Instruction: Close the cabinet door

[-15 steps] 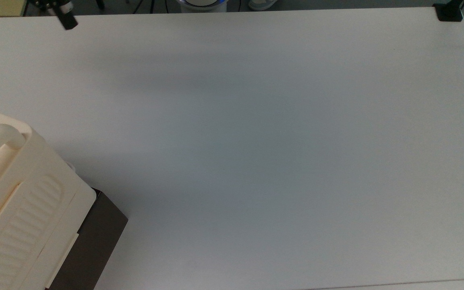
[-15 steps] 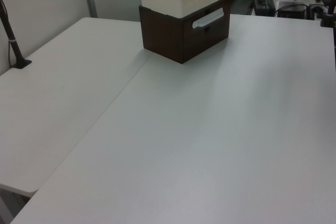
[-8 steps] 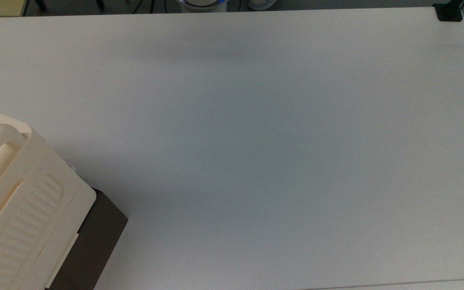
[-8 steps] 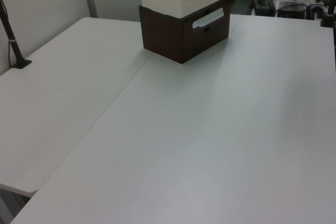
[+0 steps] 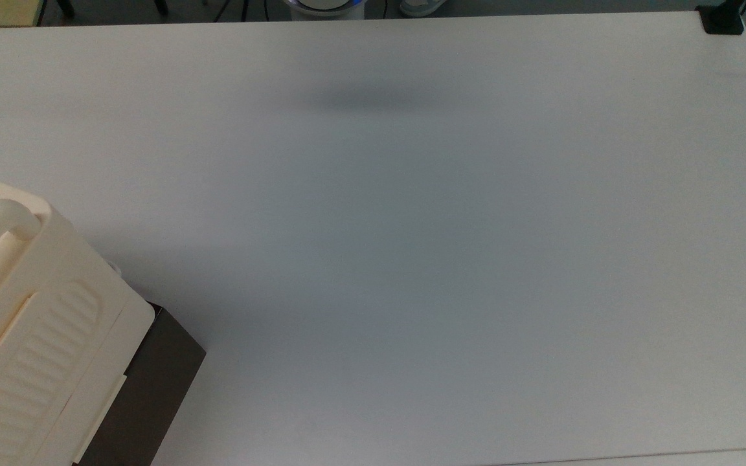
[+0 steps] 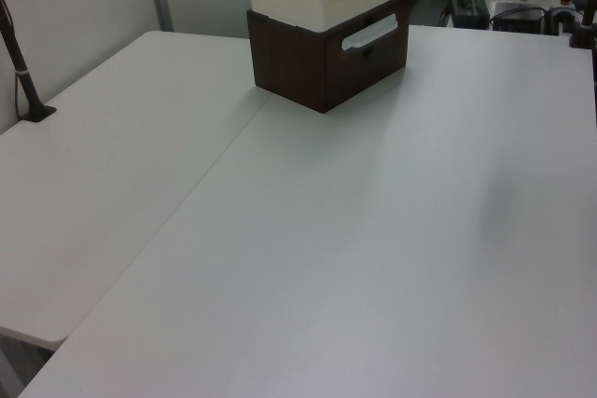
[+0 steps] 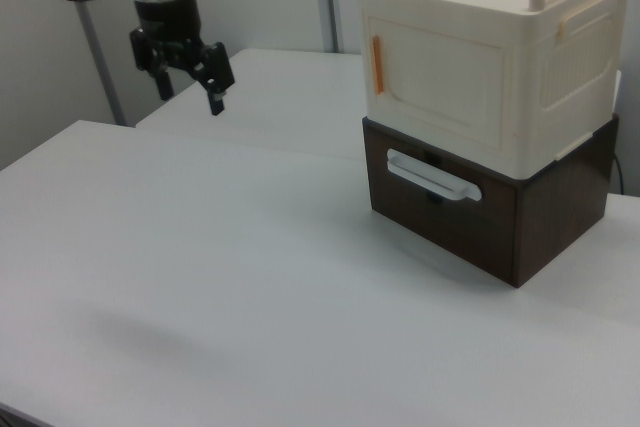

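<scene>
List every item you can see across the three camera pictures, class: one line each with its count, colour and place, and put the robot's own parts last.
table: two white tops butted together, filling each view.
cabinet: one, cream with a dark brown base, at the right view's right, standing on the table.
cabinet door: one, cream, on the cabinet's front face, lying flush, with an orange handle at its left edge in the right view.
drawer handle: one, white, on the brown base.
black clamp: one, top view's upper right table corner.
end effector: one, black, hanging above the table at the right view's upper left, fingers apart.
</scene>
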### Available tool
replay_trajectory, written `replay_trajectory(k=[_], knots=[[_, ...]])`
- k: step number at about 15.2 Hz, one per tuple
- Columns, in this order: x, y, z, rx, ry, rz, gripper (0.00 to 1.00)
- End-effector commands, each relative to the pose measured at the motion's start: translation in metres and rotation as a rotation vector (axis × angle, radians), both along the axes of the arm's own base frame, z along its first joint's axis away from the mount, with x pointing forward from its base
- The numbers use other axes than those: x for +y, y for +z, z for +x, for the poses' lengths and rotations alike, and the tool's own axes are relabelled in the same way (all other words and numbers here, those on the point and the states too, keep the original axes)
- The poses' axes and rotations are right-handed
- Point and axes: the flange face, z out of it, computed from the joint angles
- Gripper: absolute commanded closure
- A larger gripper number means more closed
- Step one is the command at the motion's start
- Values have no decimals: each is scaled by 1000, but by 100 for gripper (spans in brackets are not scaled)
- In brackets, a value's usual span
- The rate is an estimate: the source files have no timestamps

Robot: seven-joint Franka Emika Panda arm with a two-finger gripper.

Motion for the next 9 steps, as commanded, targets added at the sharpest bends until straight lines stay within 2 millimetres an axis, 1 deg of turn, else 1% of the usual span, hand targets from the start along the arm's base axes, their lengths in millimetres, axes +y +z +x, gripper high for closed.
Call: replay_trajectory(k=[1,7,9], knots=[[-11,-10,11,-27,22,-97,0],[-11,-14,11,-12,26,-130,0],[-4,-14,13,-17,40,-134,0]])
